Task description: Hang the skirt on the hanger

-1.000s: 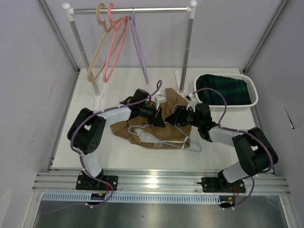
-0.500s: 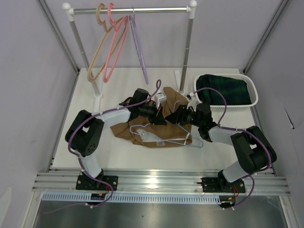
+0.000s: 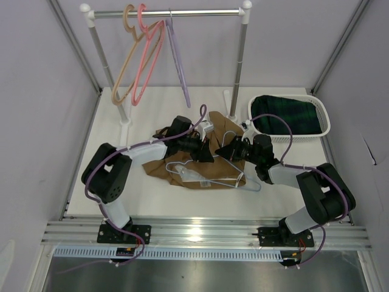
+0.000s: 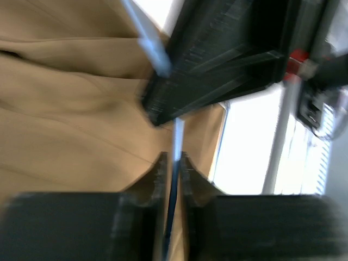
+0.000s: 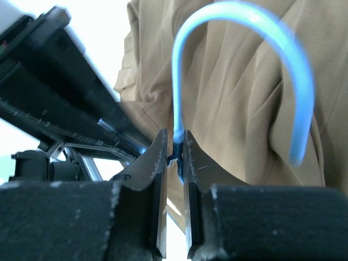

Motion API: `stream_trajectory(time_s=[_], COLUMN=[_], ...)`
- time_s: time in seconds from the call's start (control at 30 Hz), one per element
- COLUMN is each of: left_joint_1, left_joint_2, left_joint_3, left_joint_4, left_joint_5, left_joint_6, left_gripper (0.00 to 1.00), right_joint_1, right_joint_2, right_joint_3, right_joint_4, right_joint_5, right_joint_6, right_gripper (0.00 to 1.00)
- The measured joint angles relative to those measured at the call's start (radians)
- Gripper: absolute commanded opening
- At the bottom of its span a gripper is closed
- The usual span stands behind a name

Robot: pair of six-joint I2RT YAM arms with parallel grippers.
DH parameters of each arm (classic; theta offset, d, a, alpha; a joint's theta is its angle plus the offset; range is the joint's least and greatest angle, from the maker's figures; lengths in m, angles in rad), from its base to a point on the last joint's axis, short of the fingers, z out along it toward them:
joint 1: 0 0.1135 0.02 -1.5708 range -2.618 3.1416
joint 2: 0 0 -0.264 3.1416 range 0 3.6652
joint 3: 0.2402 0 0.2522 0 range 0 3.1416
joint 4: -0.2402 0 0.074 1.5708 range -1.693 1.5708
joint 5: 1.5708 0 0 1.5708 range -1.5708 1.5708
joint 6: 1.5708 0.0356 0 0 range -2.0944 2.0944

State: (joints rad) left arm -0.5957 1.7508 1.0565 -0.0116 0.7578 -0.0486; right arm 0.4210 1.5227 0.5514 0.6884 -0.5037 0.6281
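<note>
Skirt point(image 3: 159, 165): soft tan-brown cloth, creased and rumpled, lying mid-table point(image 3: 152, 198) between the two arms.
Hanger point(image 3: 244, 181): thin, smooth, pale blue rod lying on the skirt. One arm tip reaches off the cloth to the near right, and its hook point(image 5: 244, 19) is a slim round arc.
Left gripper point(image 4: 173, 163): jaws narrow, closed about the hanger's thin rod; the view is blurred.
Right gripper point(image 5: 175, 142): jaws pinched on the neck of the hook.
Change: a second ago the right jaws stood wide; they have since closed on the hook.
Count: one skirt and two grippers. Three hangers on the far rail point(image 3: 200, 12): tan point(image 3: 121, 73), pink point(image 3: 148, 64), lavender point(image 3: 179, 67).
Far right: one white slatted basket point(image 3: 327, 125) holding dark green plaid cloth point(image 3: 285, 115).
</note>
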Motion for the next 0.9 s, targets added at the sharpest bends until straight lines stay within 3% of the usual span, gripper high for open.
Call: stream_trajectory(time_s=[0.03, 0.07, 0.17, 0.3, 0.57, 0.9], left_joint_1=[-0.002, -0.003, -0.003, -0.003, -0.003, -0.025], left_joint_2=[-0.003, -0.006, -0.033, -0.130, -0.380, -0.807], left_joint_3=[0.000, 0.000, -0.004, -0.007, -0.013, -0.381], left_joint_4=[0.001, 0.002, 0.012, 0.000, -0.150, -0.243], left_joint_5=[-0.024, -0.046, -0.114, -0.228, -0.536, -0.775], left_joint_6=[-0.005, -0.014, -0.044, -0.076, -0.174, -0.385], left_gripper=[0.30, 0.44, 0.58, 0.63, 0.64, 0.67], right_joint_1=[0.001, 0.003, 0.012, 0.017, 0.017, 0.006], right_joint_2=[-0.006, -0.012, -0.029, -0.044, -0.100, -0.124], right_joint_3=[-0.003, -0.004, -0.013, -0.019, -0.022, -0.022], right_joint_4=[0.000, -0.002, -0.023, -0.063, -0.122, -0.130], right_joint_5=[0.000, -0.001, 0.000, 0.010, 0.046, 0.050], right_joint_6=[-0.004, -0.008, -0.031, -0.057, -0.074, 0.009], right_gripper=[0.00, 0.00, 0.00, 0.00, 0.00, 0.00])
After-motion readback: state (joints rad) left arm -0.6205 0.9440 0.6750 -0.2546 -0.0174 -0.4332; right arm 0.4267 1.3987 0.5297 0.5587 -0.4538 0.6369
